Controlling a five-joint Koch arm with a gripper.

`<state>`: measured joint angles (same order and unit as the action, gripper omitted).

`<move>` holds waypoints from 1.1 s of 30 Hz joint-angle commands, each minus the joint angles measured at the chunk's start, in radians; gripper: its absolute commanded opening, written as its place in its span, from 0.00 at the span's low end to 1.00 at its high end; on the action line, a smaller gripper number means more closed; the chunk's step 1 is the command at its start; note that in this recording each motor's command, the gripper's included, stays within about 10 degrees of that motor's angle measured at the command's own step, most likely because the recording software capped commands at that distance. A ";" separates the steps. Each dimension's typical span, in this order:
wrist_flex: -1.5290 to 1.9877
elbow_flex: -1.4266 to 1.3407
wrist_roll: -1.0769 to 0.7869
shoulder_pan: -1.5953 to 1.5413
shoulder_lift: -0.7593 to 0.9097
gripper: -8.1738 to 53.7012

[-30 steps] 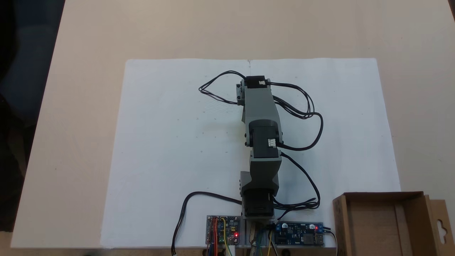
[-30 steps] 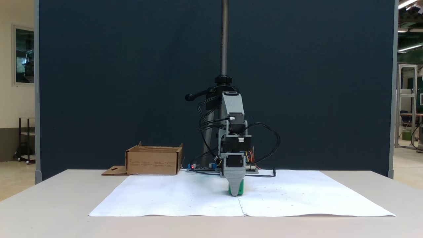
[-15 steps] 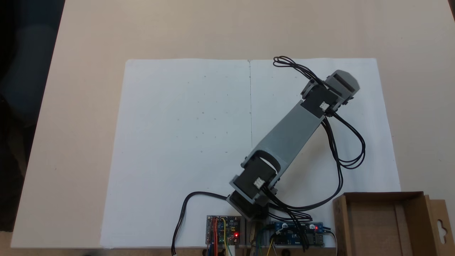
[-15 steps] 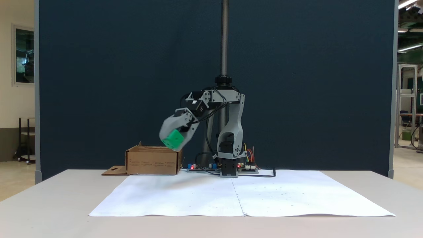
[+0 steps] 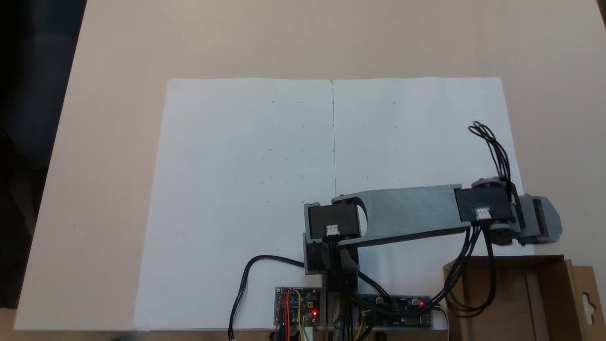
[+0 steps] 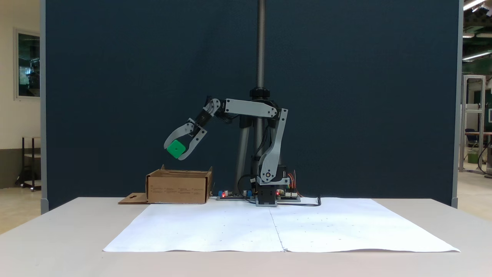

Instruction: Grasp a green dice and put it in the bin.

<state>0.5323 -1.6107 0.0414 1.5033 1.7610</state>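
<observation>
The green dice (image 6: 176,149) hangs in the air between the two grey fingers of my gripper (image 6: 177,152), which is shut on it. It is held well above the open top of the bin (image 6: 179,187), a shallow brown cardboard box at the left in this fixed view. Seen from above, the arm reaches to the right and the gripper (image 5: 549,226) sits just beyond the bin's (image 5: 549,291) far wall; the dice is hidden under the gripper there. The bin's flap (image 5: 587,298) with the hang-hole lies at its right side.
A large white paper sheet (image 5: 265,180) covers the table in front of the arm's base. Circuit boards (image 5: 297,307) and loose black cables (image 5: 454,284) lie beside the base and partly over the bin's corner. A metal pole (image 6: 261,42) and a dark blue panel stand behind.
The arm has lifted the dice off the paper and swung from the sheet's middle round towards the bin. The dice now hangs above the box instead of resting on the sheet.
</observation>
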 commanded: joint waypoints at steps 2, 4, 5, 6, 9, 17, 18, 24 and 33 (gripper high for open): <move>0.035 0.098 -0.106 0.087 0.006 0.33; 0.074 0.138 -0.110 0.124 -0.043 0.33; 0.083 0.152 -0.114 0.138 -0.063 0.33; 0.112 0.178 -0.129 0.160 -0.104 0.33; 0.195 0.233 -0.164 0.210 -0.184 0.33; 0.295 0.416 -0.224 0.327 -0.383 0.33; 0.316 0.425 -0.230 0.339 -0.390 0.33; 0.443 0.425 -0.230 0.360 -0.403 0.33; 0.413 0.425 -0.229 0.341 -0.443 0.84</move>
<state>0.9511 -1.2195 -0.0997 1.8423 1.3008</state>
